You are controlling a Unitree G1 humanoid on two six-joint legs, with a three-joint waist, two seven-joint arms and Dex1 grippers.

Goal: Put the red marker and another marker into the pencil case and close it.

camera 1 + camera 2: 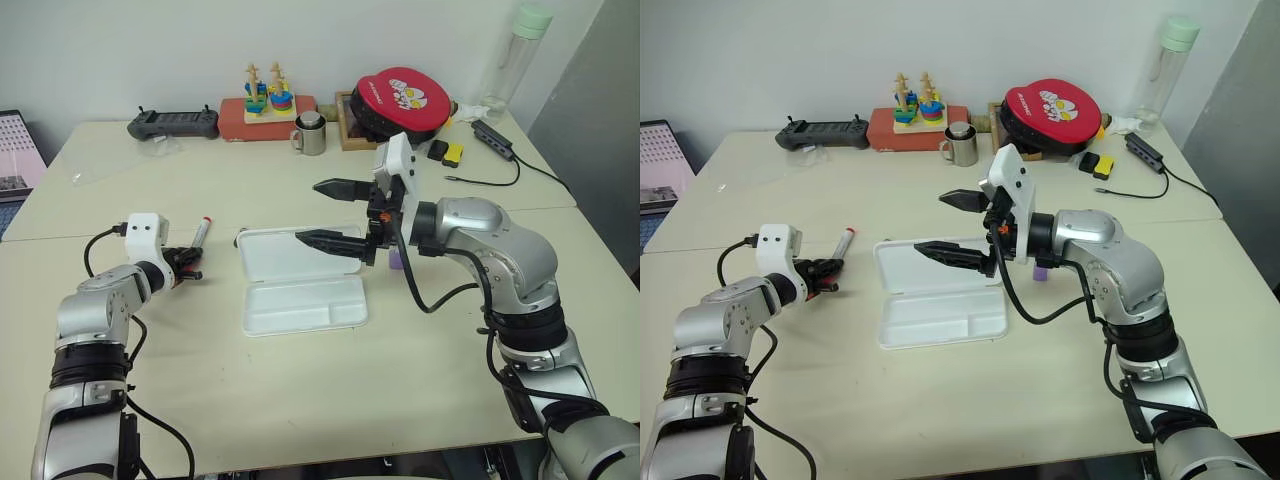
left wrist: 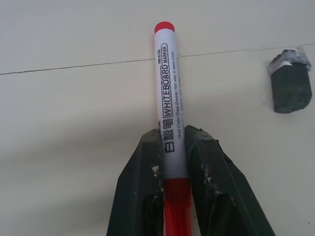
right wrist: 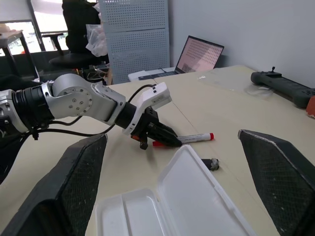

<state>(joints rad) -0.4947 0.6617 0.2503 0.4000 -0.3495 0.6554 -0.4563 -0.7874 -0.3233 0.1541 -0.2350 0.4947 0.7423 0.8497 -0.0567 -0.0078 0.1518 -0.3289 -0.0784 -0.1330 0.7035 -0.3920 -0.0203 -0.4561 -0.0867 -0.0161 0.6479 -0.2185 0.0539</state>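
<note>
My left gripper (image 2: 173, 147) is shut on the red marker (image 2: 169, 93), holding the white barrel just ahead of the red cap. The marker lies low along the tabletop, left of the pencil case (image 1: 305, 300). The white case sits open in the middle, its lid (image 1: 275, 255) laid back flat and both halves empty. Above the case hangs my right gripper (image 1: 307, 211), open and pointing left, with nothing between its fingers. Just right of the case, a short purple marker (image 1: 1040, 271) peeks out from behind that gripper.
A small black cap-like piece (image 2: 290, 86) lies between the red marker and the case. Along the back edge stand a black controller (image 1: 172, 124), a stacking toy on a red box (image 1: 267, 103), a steel mug (image 1: 311, 133), a red round case (image 1: 404, 103) and a bottle (image 1: 520, 50).
</note>
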